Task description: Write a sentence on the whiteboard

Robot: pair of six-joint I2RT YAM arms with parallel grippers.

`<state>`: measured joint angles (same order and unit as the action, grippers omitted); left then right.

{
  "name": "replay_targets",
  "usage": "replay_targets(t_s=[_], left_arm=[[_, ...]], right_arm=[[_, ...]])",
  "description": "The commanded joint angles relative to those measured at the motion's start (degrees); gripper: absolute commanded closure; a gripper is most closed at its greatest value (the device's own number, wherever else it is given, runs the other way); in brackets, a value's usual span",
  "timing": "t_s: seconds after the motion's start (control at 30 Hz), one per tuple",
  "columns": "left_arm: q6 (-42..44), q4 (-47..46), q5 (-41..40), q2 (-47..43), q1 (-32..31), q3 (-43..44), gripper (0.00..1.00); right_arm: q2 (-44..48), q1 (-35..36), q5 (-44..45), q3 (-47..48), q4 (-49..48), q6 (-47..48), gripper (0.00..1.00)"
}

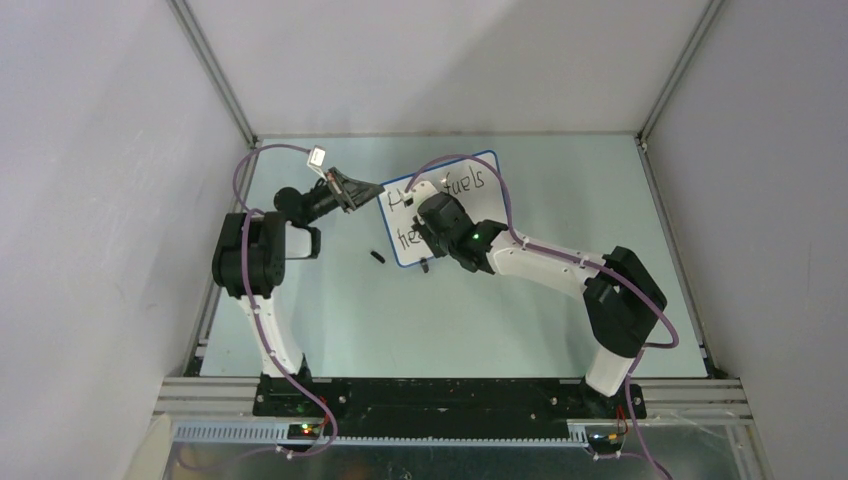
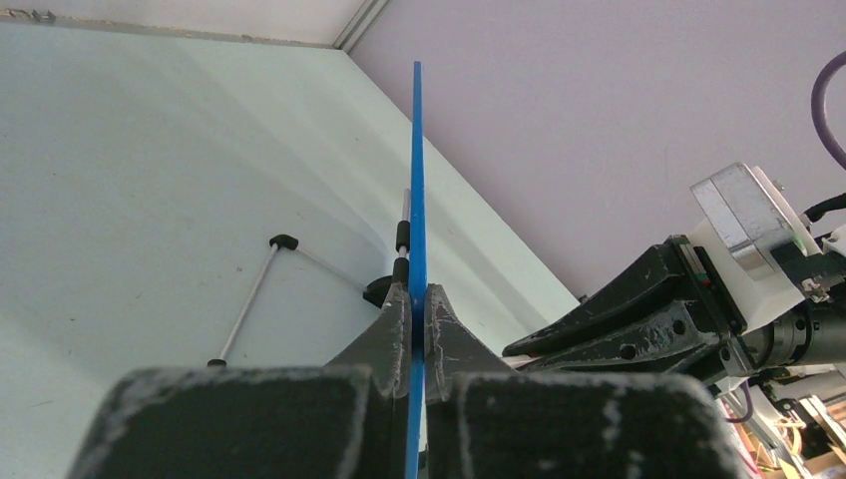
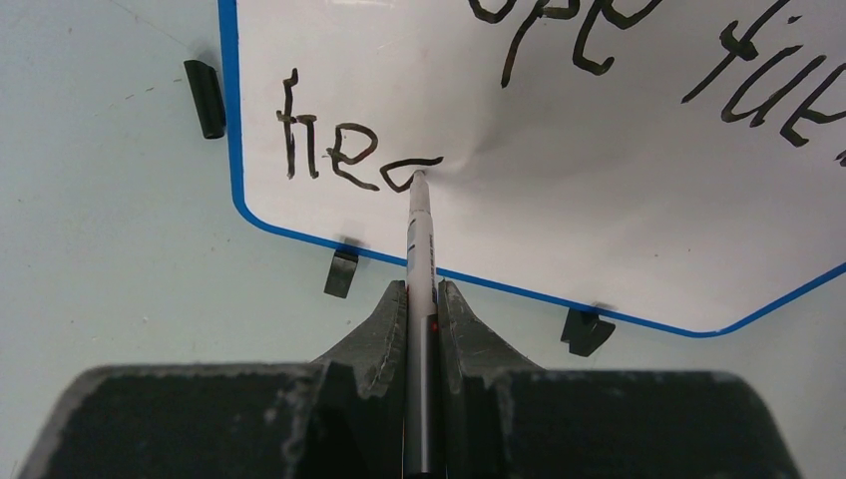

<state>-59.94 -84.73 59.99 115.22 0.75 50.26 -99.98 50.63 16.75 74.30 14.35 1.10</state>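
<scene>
The whiteboard (image 1: 480,205) is raised above the table, blue-framed; it also shows in the right wrist view (image 3: 599,200). The sentence (image 1: 470,185) reads "Hope fuels" on the top line, and the second line (image 3: 339,155) reads "he" plus a part-drawn letter. My right gripper (image 1: 428,228) is shut on the marker pen (image 3: 421,249), whose tip touches the board at that last stroke; the gripper also shows in its wrist view (image 3: 421,291). My left gripper (image 1: 372,190) is shut on the board's left edge, seen edge-on as a blue strip (image 2: 416,180) between its jaws (image 2: 418,299).
A small black piece (image 1: 377,257) lies on the table just left of the board's near corner, also seen in the right wrist view (image 3: 205,98). Two black clip feet (image 3: 341,271) (image 3: 584,331) sit along the board's near edge. Grey enclosure walls surround the table.
</scene>
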Motion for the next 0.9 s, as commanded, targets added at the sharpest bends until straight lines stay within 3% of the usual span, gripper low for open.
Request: replay_targets(t_s=[0.0,0.87], left_arm=[[0.18,-2.75,1.80,-0.08,-0.93,0.80,1.00],[0.09,-2.72,1.89,-0.04,-0.93,0.86,1.00]], right_arm=[[-0.80,-0.62,2.68,2.17,-1.80,0.37,1.00],[-0.41,-0.26,3.07,-0.13,0.33,-0.84,1.00]])
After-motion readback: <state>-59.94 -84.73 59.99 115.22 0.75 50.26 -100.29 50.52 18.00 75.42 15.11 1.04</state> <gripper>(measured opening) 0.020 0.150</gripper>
